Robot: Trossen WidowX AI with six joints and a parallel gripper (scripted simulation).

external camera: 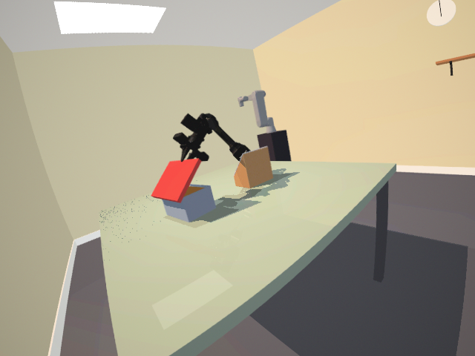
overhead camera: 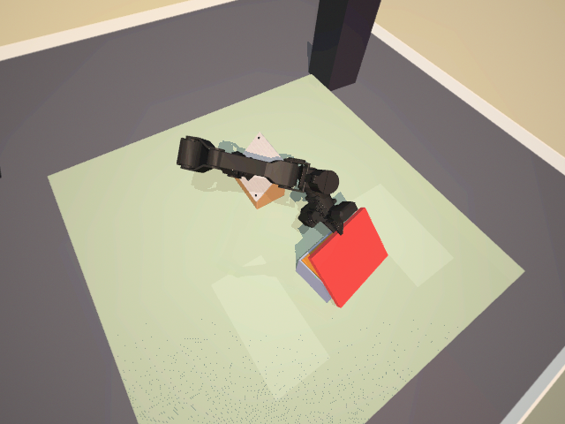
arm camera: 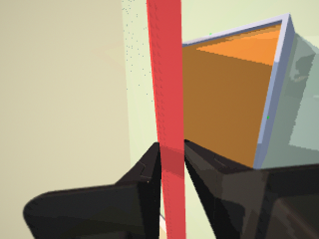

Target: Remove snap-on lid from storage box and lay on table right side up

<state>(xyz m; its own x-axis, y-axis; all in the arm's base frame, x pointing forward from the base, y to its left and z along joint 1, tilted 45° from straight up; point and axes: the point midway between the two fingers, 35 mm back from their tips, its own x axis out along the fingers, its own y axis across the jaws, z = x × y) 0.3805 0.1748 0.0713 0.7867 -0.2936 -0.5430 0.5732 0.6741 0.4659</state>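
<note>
The red lid [overhead camera: 349, 257] [external camera: 177, 179] [arm camera: 167, 75] is tilted steeply, its edge at the gripper raised and its far edge low over the far side of the box. The blue-grey storage box [overhead camera: 312, 279] [external camera: 201, 202] [arm camera: 271, 100] stands on the table [overhead camera: 159, 274] [external camera: 268, 230], partly uncovered, with its orange inside showing. My gripper [overhead camera: 340, 231] [external camera: 182, 159] [arm camera: 169, 145] is shut on the lid's raised edge, above the box's near side. Whether the lid's low edge still touches the box is hard to tell.
A wooden block with sloping sides and a pale top plate [overhead camera: 259, 185] stands under and beside the arm; its orange-brown side [external camera: 257, 168] faces the exterior view. A dark pedestal [overhead camera: 342, 41] [external camera: 274, 145] stands beyond the table, bearing a grey arm [external camera: 259, 109].
</note>
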